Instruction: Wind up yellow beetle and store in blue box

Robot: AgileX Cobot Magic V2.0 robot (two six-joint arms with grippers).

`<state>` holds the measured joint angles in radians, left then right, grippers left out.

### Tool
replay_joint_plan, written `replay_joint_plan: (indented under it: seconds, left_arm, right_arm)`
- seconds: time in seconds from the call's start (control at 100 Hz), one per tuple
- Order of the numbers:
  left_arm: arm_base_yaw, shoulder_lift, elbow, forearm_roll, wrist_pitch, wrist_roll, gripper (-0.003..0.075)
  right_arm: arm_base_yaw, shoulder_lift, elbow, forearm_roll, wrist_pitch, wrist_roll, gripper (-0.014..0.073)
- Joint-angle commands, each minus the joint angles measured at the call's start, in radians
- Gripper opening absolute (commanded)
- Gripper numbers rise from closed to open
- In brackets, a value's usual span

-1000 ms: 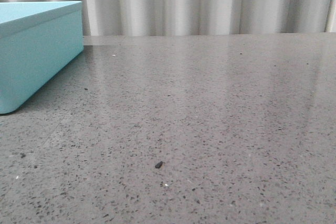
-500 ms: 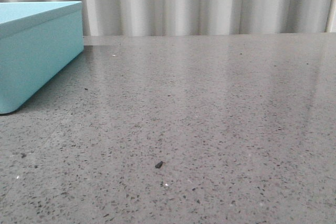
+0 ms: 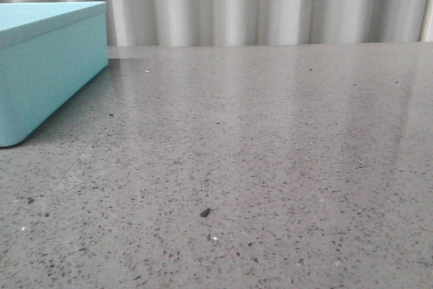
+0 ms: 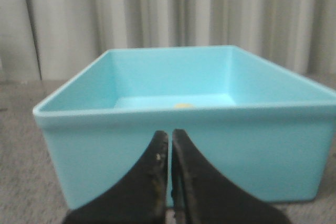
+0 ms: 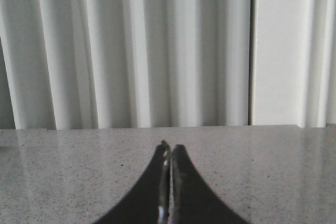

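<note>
The blue box [image 3: 47, 65] stands at the far left of the grey table in the front view. In the left wrist view the blue box [image 4: 105, 161] fills the middle, and a small yellow patch [image 4: 182, 106], likely the top of the yellow beetle, shows just over its near rim, inside. My left gripper [image 4: 170, 132] is shut and empty, low in front of the box's near wall. My right gripper [image 5: 171, 147] is shut and empty, well above bare table. Neither gripper shows in the front view.
The speckled grey tabletop [image 3: 270, 167] stretches to a white pleated curtain [image 3: 270, 5] at the back. A small dark speck [image 3: 204, 212] lies on the table near the front. White pipes [image 5: 315, 45] run down the wall in the right wrist view.
</note>
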<state>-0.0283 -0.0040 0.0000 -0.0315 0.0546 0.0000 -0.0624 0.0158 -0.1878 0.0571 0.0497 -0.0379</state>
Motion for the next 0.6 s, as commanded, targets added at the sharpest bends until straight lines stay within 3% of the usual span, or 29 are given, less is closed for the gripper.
replay_joint_plan:
  seconds: [0.0,0.31,0.59]
  left_arm:
    - [0.013,-0.032,0.025,0.013,-0.035,-0.017,-0.0021]
    - [0.013,-0.032,0.027,0.016,0.223,-0.017,-0.0021]
    - [0.013,-0.032,0.025,0.016,0.215,-0.017,-0.0021]
  right_arm:
    - [0.003,0.011,-0.024,-0.011,-0.082,-0.008,-0.0062]
    - [0.003,0.011,-0.024,-0.011,-0.086,-0.008,-0.0062]
    - [0.003,0.011,-0.024,-0.011,-0.086,-0.008,-0.0062]
